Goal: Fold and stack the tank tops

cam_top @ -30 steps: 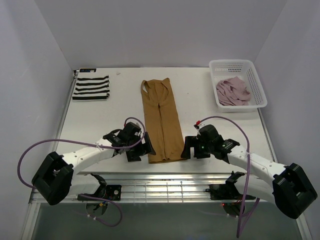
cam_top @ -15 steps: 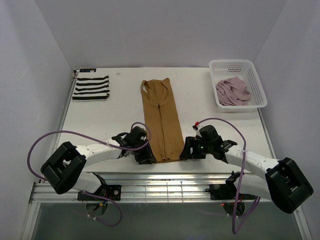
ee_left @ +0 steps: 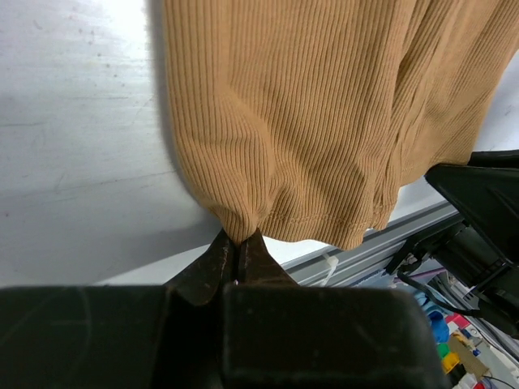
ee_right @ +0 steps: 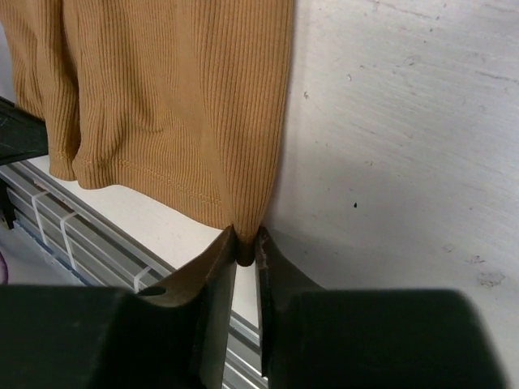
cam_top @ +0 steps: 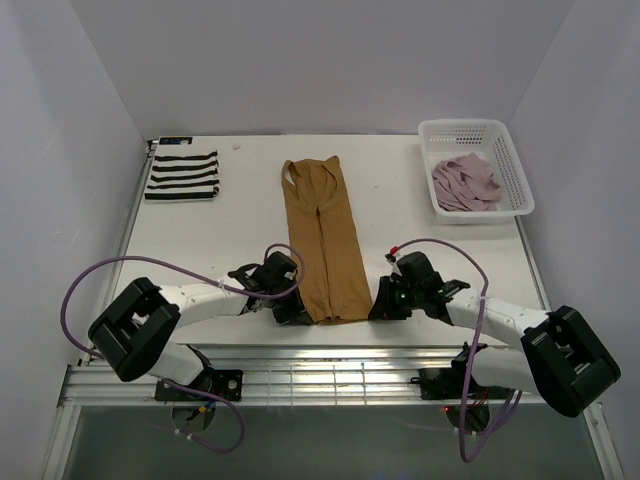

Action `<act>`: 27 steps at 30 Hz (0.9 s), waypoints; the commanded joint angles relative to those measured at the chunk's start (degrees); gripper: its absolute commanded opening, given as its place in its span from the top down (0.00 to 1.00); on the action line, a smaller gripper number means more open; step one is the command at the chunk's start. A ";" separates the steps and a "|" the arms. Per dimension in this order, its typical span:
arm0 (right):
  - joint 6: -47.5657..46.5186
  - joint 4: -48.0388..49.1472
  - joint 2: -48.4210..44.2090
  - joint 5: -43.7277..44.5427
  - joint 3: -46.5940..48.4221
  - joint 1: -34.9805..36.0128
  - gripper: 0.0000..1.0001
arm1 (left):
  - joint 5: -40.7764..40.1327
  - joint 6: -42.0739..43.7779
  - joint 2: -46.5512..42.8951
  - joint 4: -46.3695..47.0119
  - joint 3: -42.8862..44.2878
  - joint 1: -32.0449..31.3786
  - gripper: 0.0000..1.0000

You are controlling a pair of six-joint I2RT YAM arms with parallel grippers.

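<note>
About a third of the job looks finished: in the top view the striped tank top (cam_top: 182,175) lies as a neat folded rectangle at the upper left of the table (cam_top: 225,225). The tan-brown tank top (cam_top: 322,240) is mid-fold. It lies in the centre of the frame as a long narrow strip, straps toward the top and hem toward the bottom edge, apparently already folded lengthwise. The left gripper (cam_top: 290,312) is pinched tight on the hem's left corner, with cloth bunched between its closed tips in its wrist view. The right gripper (cam_top: 378,308) is nipped on the right corner, with only the fabric's thickness between its fingers. Judging from this, the crosswise fold comes next, hem up toward the straps, followed by the move onto the striped one. The pink tank top (cam_top: 465,183) is a crumpled heap in the white mesh basket (cam_top: 466,127) at the upper right, so its whole fold and stacking remain.
</note>
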 commanded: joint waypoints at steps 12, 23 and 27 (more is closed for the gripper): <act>-3.47 2.20 -4.54 1.85 3.58 -0.06 0.92 | -8.22 -0.51 -6.94 -6.44 2.99 -0.27 1.00; -8.22 0.80 -0.78 6.26 18.78 -1.90 0.92 | -14.82 3.61 -4.13 -12.59 18.36 3.15 1.00; -9.80 1.06 4.57 6.52 24.58 -3.84 0.92 | -13.15 8.08 -1.76 -10.93 22.68 8.16 1.00</act>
